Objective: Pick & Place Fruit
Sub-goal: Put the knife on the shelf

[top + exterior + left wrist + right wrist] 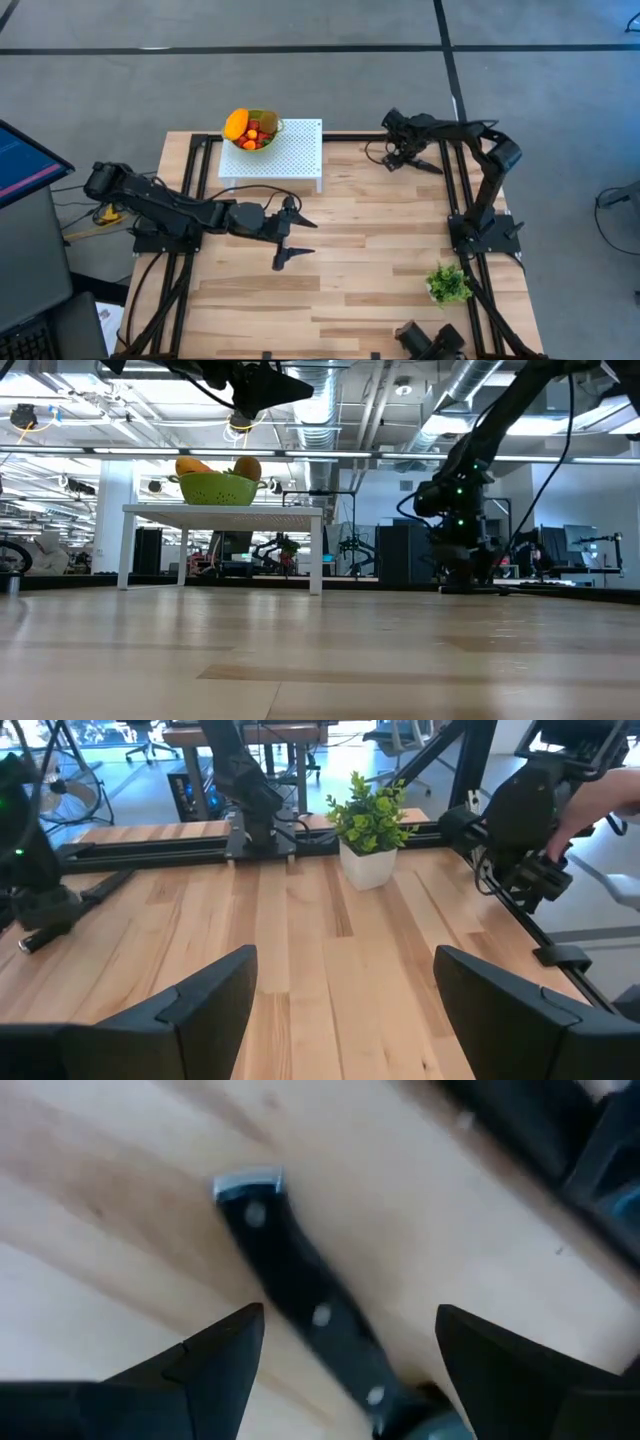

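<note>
left gripper hovers mid-table, fingers spread, empty | fruit heaped in green bowl on white perforated stand, 11 o'clock | right gripper at 2 o'clock, fingers apart above black-handled knife

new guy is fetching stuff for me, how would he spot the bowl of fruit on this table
Look to the far edge of the wooden table, where a small white perforated stand sits. The green bowl rests on its left corner, holding orange and red fruit. It is the only raised, brightly coloured thing there.
</note>
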You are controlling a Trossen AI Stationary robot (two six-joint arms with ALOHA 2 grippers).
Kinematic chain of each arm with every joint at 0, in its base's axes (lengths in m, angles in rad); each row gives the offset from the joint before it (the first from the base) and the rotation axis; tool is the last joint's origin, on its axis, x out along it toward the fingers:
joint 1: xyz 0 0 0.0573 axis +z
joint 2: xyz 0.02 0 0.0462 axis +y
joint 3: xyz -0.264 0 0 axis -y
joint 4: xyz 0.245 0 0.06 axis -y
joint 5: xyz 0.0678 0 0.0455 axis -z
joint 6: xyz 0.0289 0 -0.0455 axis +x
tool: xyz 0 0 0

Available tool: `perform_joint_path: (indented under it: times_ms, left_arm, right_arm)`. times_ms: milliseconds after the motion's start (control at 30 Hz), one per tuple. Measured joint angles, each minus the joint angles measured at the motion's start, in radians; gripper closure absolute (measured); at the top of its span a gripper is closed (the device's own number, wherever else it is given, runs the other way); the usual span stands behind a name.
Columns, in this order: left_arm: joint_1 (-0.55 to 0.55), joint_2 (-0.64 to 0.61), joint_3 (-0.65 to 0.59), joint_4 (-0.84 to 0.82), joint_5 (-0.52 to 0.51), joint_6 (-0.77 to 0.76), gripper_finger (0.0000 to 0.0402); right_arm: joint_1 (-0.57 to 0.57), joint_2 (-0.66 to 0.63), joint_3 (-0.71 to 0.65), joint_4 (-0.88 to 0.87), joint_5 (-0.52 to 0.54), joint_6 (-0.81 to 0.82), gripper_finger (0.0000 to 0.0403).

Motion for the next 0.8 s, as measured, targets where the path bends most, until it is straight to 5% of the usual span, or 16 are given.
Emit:
perform_joint_path:
  times_ms: [233, 600, 800]
  left_arm:
    - [0.0, 0.0, 0.0, 0.007, 0.002, 0.0, 0.0105]
    - [0.0, 0.0, 0.0, 0.006, 0.0, -0.006, 0.0105]
    - [0.0, 0.0, 0.0, 0.006, 0.0, -0.006, 0.0105]
  right_arm:
    - [-0.022, 0.067, 0.061, -0.041, -0.19, 0.001, 0.0113]
    - [0.051, 0.104, 0.085, -0.094, -0.223, 0.0, 0.0143]
    - [0.068, 0.105, 0.085, -0.1, -0.223, -0.023, 0.0205]
